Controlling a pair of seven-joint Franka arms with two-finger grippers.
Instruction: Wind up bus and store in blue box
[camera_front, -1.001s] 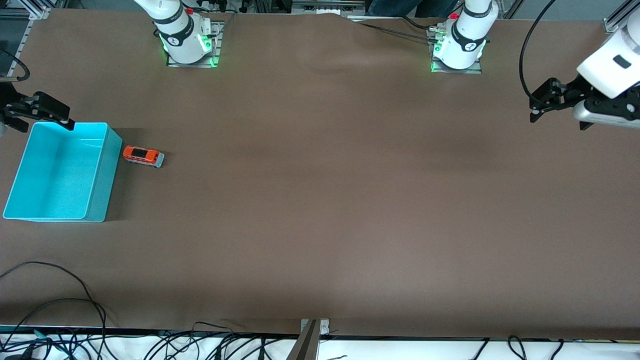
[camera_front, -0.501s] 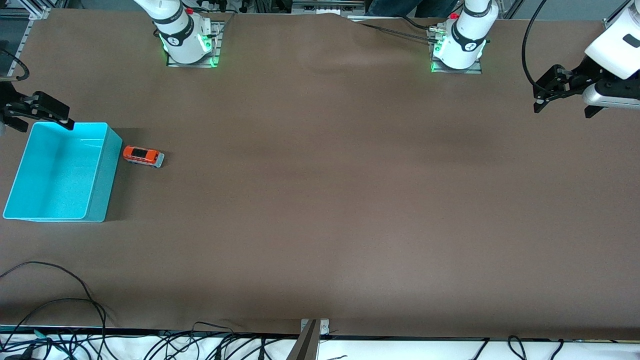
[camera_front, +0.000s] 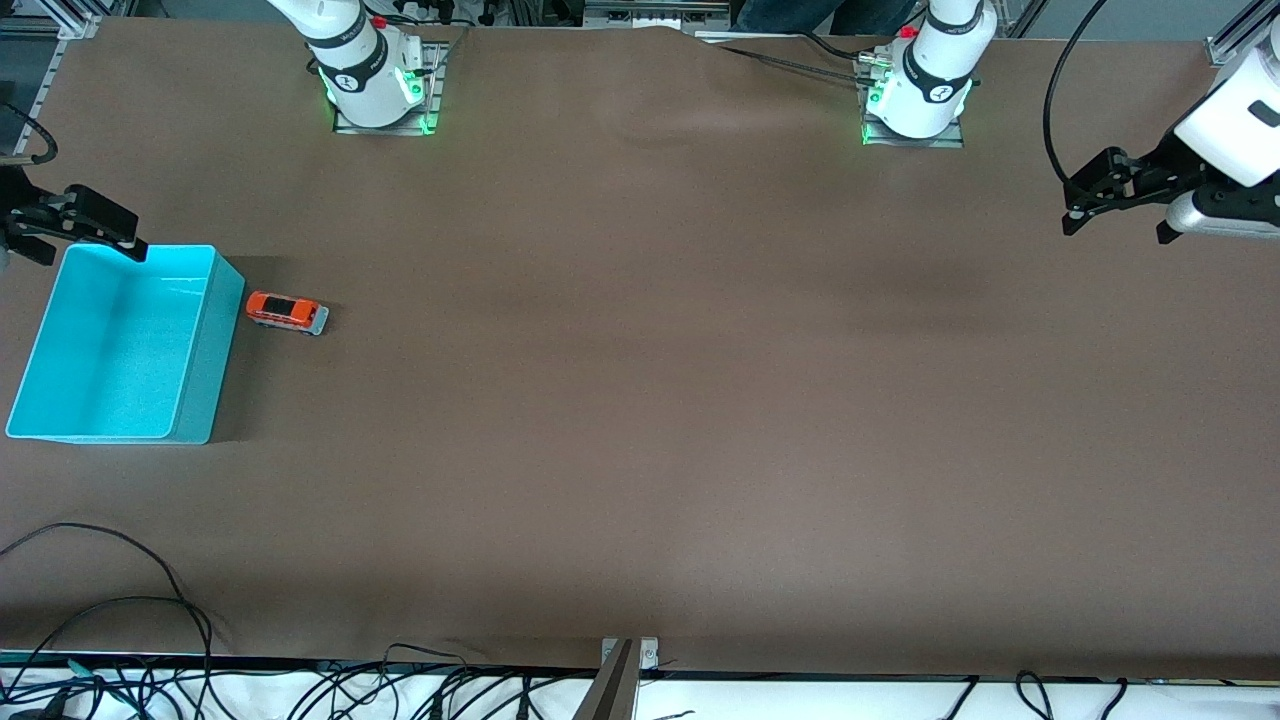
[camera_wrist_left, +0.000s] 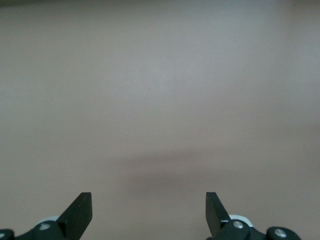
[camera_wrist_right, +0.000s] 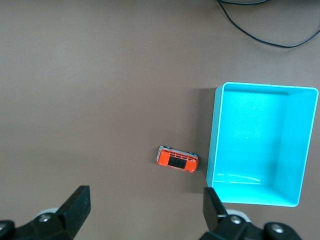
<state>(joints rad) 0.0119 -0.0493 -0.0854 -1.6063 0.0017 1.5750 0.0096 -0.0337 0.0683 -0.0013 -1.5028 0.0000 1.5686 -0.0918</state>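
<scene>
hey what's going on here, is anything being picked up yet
Nothing is held yet. The orange toy bus sits on the table beside the blue box, just outside its wall, toward the right arm's end. The box looks empty. The right gripper hangs open above the box's corner nearest the bases, its camera looking down on both. The left gripper is open over bare table at the left arm's end, away from both things.

My two arms are glossy white, each base ringed by a black band with a small white mark and lit green where it bolts to a metal plate. My left gripper (camera_front: 1115, 195) and right gripper (camera_front: 75, 225) are matte black; flat, wedge-tipped jaws with silver screws. A black cable loops from my left wrist.
</scene>
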